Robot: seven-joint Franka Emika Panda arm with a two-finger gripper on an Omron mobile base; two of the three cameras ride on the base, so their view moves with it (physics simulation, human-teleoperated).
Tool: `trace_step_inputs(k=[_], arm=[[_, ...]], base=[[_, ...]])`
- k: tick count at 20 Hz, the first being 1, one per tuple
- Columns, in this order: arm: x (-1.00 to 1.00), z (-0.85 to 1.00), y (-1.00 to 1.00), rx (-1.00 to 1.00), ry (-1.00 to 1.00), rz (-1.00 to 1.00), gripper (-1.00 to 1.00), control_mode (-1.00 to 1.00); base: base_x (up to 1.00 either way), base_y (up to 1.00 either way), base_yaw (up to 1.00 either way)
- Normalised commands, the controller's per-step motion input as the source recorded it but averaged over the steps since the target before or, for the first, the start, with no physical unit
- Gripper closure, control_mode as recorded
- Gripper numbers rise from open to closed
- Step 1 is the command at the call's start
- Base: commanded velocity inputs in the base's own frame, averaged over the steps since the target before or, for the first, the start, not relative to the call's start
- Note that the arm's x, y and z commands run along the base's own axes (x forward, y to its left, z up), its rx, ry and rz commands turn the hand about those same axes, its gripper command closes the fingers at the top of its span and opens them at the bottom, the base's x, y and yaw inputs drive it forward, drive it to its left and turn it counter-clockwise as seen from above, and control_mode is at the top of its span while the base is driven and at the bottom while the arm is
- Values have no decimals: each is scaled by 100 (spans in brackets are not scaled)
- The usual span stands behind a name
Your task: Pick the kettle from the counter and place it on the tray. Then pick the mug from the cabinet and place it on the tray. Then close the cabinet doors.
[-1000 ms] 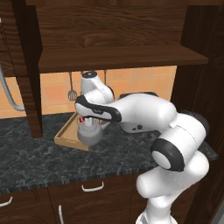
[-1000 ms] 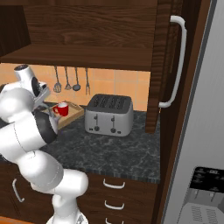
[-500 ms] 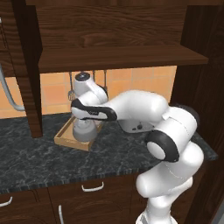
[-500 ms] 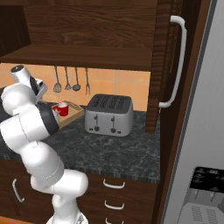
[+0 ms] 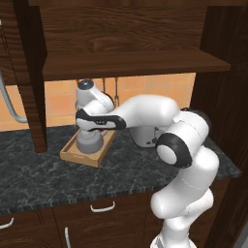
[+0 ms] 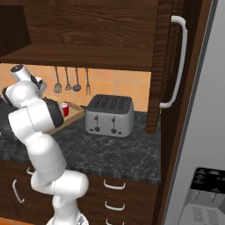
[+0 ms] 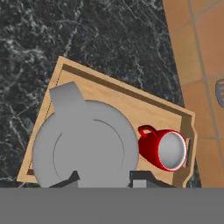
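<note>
The kettle hangs over the tray [image 7: 118,94] on the table [image 5: 126,169], spout toward a tray corner, and the upright mug [image 7: 165,148] sits in the tray, handle toward the kettle. The arm bends low, its tool [image 7: 105,177] above the kettle, fingers holding the kettle by its handle.

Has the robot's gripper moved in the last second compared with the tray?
Yes. In the left base view the hand has shifted slightly further over the tray, staying low; the kettle moves with it and the mug stays put.
</note>
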Motion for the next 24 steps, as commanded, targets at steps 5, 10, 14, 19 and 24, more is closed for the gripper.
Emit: trace_step_inputs(k=[5, 10, 14, 19, 24], arm=[[40, -12, 21, 0, -1, 0, 100, -100], [30, -22, 11, 0, 0, 0, 100, -100], [29, -24, 6, 0, 0, 0, 100, -100], [25, -27, 4, 0, 0, 0, 100, -100], [9, -29, 1, 0, 0, 0, 100, -100]], base=[[0, 0, 0], [0, 0, 0], [0, 0, 0], [0, 0, 0], [0, 0, 0]])
